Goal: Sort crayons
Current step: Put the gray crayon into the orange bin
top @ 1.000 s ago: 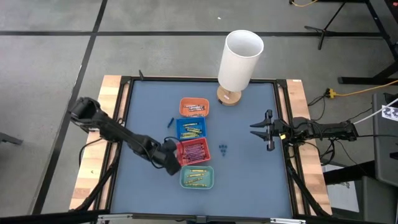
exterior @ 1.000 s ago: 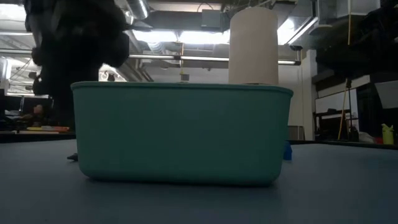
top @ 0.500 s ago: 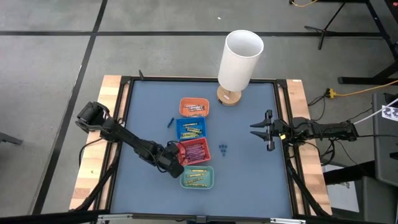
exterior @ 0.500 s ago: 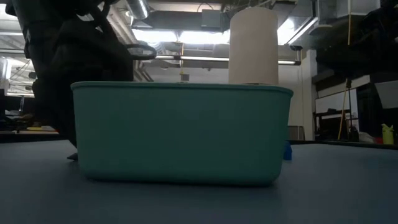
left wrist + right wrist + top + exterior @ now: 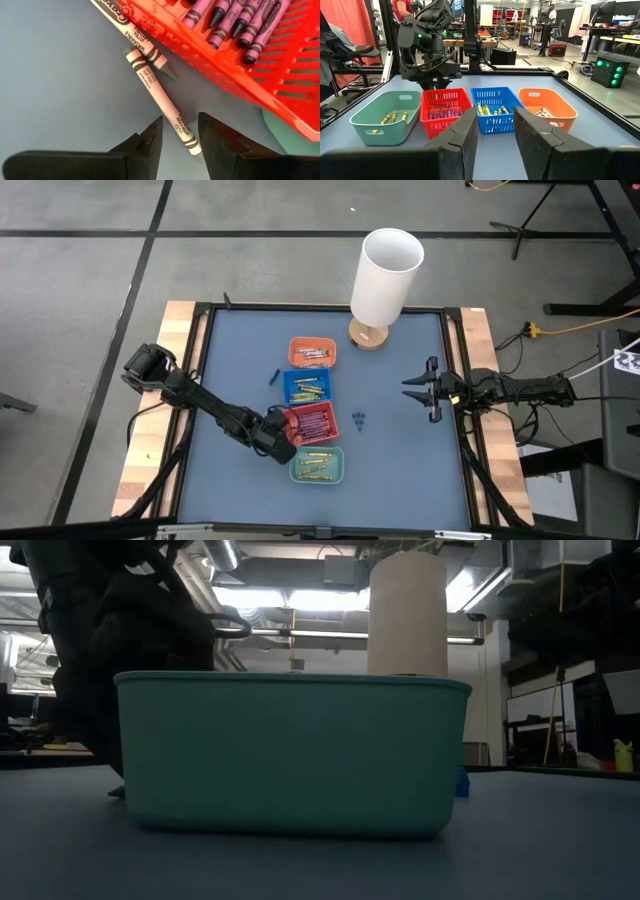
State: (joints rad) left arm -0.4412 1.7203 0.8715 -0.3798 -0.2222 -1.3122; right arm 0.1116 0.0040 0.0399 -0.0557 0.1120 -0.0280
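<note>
Four small trays stand in a row on the blue-grey table: orange, blue, red and teal, each with crayons in it. My left gripper is low at the red tray's near-left corner, pointing steeply down and open. In the left wrist view its fingertips stand on either side of one end of a white crayon, which lies flat on the table beside the red tray. A second white crayon lies along the tray's wall. My right gripper waits open at the right edge. My left gripper straddles the white crayon's near end from above, slanting down, fingers across the crayon. The crayon's end lies close to one finger; whether it touches, I cannot tell. The crayon lies flat on the table.
A tall white cylinder stands at the far edge on a wooden base. A loose blue crayon lies left of the blue tray, and small blue bits right of the red tray. The table's right half is bare. Purple crayons fill the red tray.
My left gripper has sunk toward the table beside the red tray and has then kept still. Its fingers have stayed open. The trays and crayons have not moved.
</note>
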